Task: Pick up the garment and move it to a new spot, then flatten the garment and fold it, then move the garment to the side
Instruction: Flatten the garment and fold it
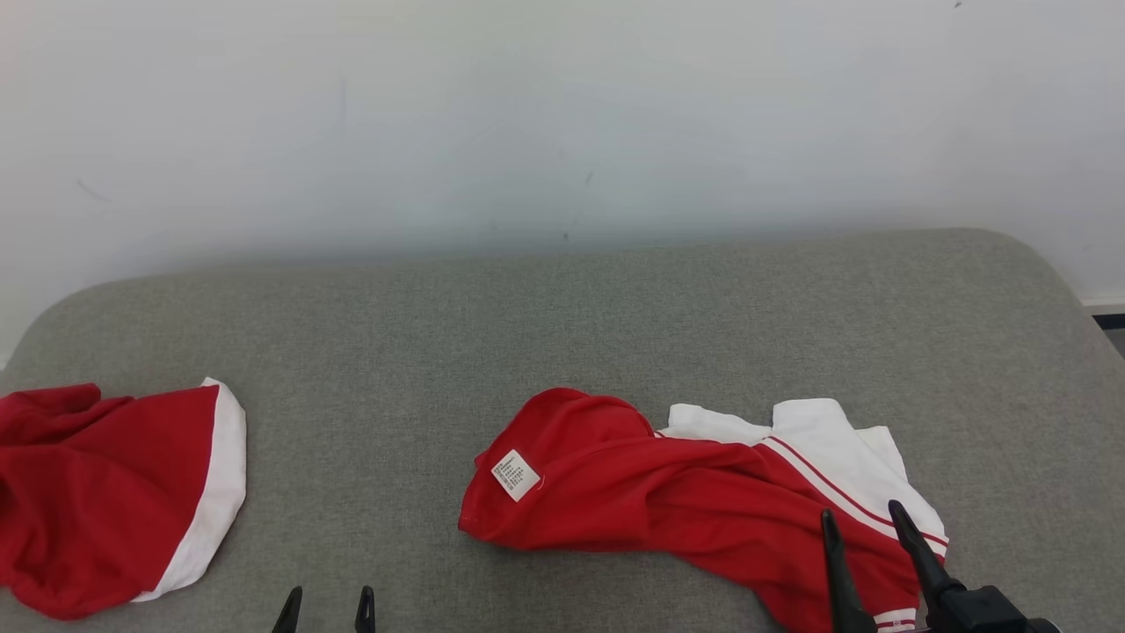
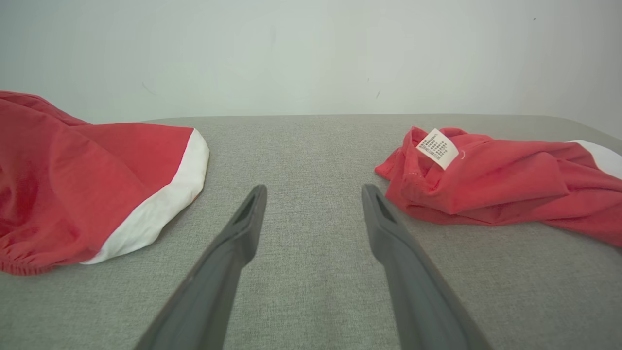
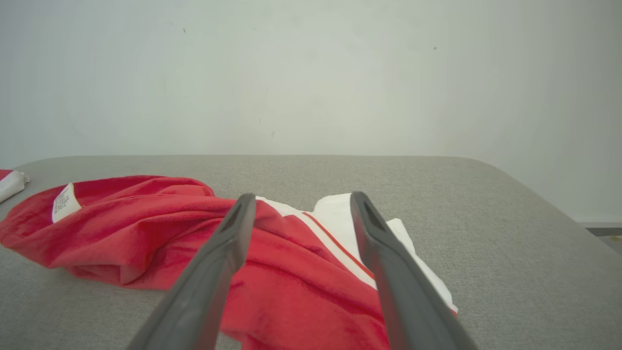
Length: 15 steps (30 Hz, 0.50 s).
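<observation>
By the look of it you had nearly everything left to do: the garment (image 1: 668, 492) lay crumpled on the counter (image 1: 562, 316) at lower right, your right pincer (image 1: 861, 512) wide and empty over it, your left pincer (image 1: 330, 593) likewise wide.

Bright, even, diffuse light, only faint soft shadows, sharp focus, slight wide-angle stretch in wrist views.
</observation>
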Available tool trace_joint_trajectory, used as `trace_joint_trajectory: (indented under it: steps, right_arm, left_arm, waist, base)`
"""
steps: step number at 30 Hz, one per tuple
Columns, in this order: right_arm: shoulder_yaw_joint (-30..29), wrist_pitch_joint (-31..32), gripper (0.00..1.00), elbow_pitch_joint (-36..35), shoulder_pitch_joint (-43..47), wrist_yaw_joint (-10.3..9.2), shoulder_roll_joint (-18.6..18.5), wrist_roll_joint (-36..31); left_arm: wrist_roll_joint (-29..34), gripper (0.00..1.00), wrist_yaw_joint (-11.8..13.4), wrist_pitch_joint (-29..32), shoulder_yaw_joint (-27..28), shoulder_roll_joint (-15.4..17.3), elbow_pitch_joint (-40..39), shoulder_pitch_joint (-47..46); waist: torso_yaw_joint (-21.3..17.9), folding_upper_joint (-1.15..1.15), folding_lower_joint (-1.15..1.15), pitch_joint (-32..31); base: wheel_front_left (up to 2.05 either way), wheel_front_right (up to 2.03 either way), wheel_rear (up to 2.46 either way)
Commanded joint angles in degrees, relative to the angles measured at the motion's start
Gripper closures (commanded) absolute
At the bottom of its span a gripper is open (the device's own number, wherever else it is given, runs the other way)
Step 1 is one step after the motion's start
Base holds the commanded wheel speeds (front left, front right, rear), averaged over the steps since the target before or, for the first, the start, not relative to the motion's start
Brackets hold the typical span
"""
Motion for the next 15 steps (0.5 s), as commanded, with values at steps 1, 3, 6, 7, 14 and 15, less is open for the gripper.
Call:
trace_joint_trajectory:
  steps: [1, 3, 6, 7, 14, 15]
  right_arm:
    - [0.0, 0.03, 0.0, -0.2, -0.38, -0.15, 0.13, 0.17]
    - [0.04, 0.28, 0.0, -0.34, -0.45, -0.14, 0.14, 0.13]
    - [0.44, 0.88, 0.0, -0.65, -0.62, -0.14, 0.14, -0.22]
    - [0.59, 1.17, 0.0, -0.88, -0.75, -0.15, 0.14, -0.38]
    - [1.45, 4.19, 0.0, -3.31, -2.46, -0.14, -2.19, -0.42]
    - [1.43, 4.4, 0.0, -3.75, -2.64, -0.14, -2.36, -0.37]
  left_arm:
    - [-0.05, 0.0, -0.15, -0.19, 0.0, -0.09, 0.2, -0.07]
    - [0.09, 0.0, -0.34, -0.19, 0.01, -0.11, 0.38, -0.37]
    - [-0.57, 0.0, -0.74, -0.19, -0.15, -0.14, 1.11, -0.92]
    - [-0.84, 0.0, -0.98, -0.19, -0.51, -0.15, 1.47, -1.24]
    - [-6.19, 0.0, -2.84, 4.54, -5.91, 2.13, 6.92, -8.33]
    - [-6.97, 0.0, -2.97, 6.14, -7.29, 2.98, 7.74, -10.07]
  waist:
    - [-0.09, 0.0, 0.0, 0.15]
    - [-0.18, 0.0, 0.0, 0.29]
    - [-0.47, 0.0, 0.0, 0.48]
    - [-0.6, 0.0, 0.0, 0.54]
    - [-1.15, 0.0, 0.0, 1.3]
    - [-1.25, 0.0, 0.0, 1.51]
  base:
    - [0.0, 0.0, 0.0]
    - [0.0, 0.0, 0.0]
    - [0.0, 0.0, 0.0]
    - [0.0, 0.0, 0.0]
    - [0.0, 0.0, 0.0]
    - [0.0, 0.0, 0.0]
